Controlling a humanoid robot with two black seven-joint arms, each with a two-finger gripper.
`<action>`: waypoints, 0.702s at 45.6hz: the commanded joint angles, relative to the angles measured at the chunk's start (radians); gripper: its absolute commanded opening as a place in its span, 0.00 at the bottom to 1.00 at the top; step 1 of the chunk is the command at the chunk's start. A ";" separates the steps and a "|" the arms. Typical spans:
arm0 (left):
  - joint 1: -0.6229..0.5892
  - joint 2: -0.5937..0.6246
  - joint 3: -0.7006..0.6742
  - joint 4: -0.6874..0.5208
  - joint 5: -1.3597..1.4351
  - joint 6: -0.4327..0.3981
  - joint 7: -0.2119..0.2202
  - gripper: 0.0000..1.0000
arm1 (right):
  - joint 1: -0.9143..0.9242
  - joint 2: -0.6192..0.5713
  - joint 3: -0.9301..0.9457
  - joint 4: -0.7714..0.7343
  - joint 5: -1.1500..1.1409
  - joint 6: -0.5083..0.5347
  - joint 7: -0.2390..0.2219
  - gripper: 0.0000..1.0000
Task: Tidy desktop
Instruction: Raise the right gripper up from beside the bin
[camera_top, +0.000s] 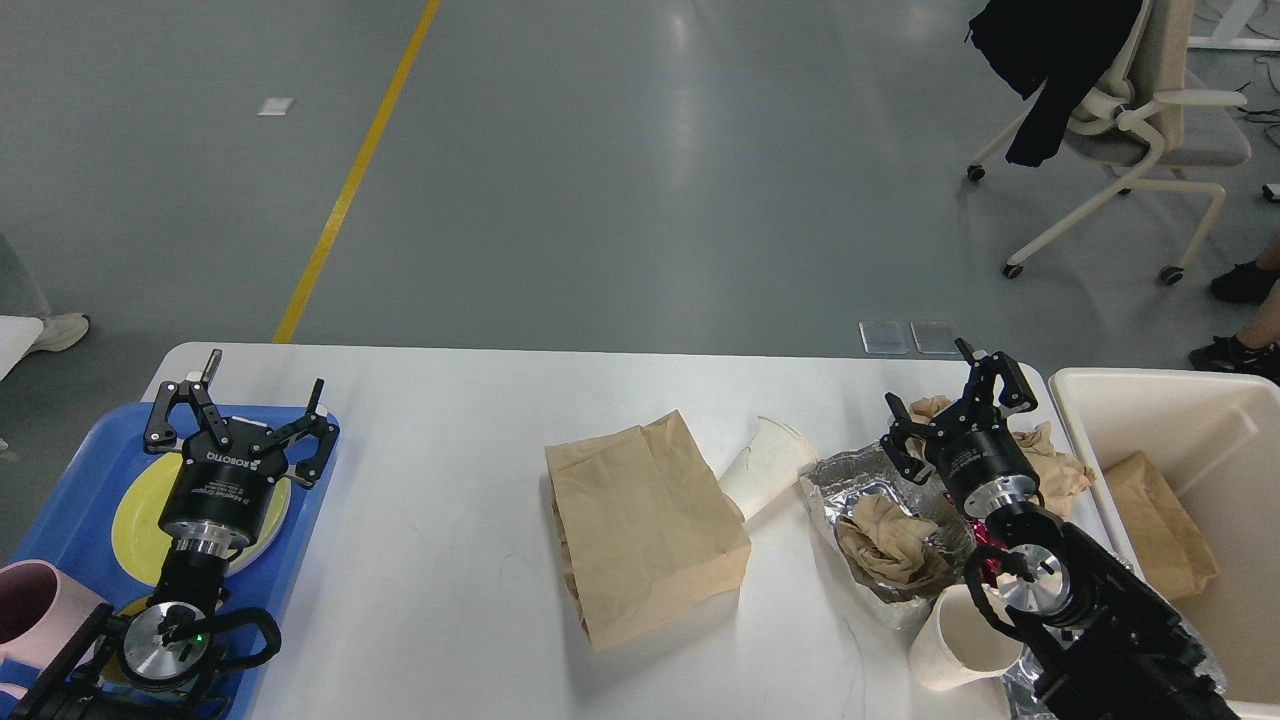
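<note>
Head view of the work area. The large white rectangular bench (440, 560) with rounded corners spans nearly the full width of the view, its far edge meeting a grey floor.

At the left, the left gripper (238, 403) hangs over a blue plastic tray (75, 470) with its two fingers spread and nothing between them. White lettering reading "ROBOTIQ" shows on its black body. The tray holds a round yellow plate (135, 510). A pink mug (25, 600) stands at the tray's near left.

At mid-bench lies a flat brown paper bag (640, 530). A white paper cup (765, 465) lies on its side, touching the bag's far right corner.

At the right, the right gripper (955, 405) has its fingers spread and empty, above crumpled brown paper (1050, 465). Just left of it a crinkled silver foil tray (850, 480) holds a brown paper wad (890, 535). A second white paper cup (965, 650) stands upright near the bench's near edge, partly behind the right arm.

A cream rectangular bin (1220, 420) sits beside the bench's right end, with a brown paper piece (1160, 520) inside it.
</note>
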 joint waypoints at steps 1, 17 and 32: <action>0.000 0.000 0.000 0.000 -0.001 0.000 0.000 0.97 | 0.012 0.000 -0.001 0.002 -0.002 -0.004 -0.002 1.00; 0.000 0.000 0.000 0.000 0.001 -0.002 0.000 0.97 | 0.006 -0.027 -0.028 0.029 0.001 0.000 -0.080 1.00; 0.000 0.000 0.000 0.000 0.001 -0.003 0.000 0.97 | 0.014 -0.041 -0.025 0.090 -0.002 -0.043 0.081 1.00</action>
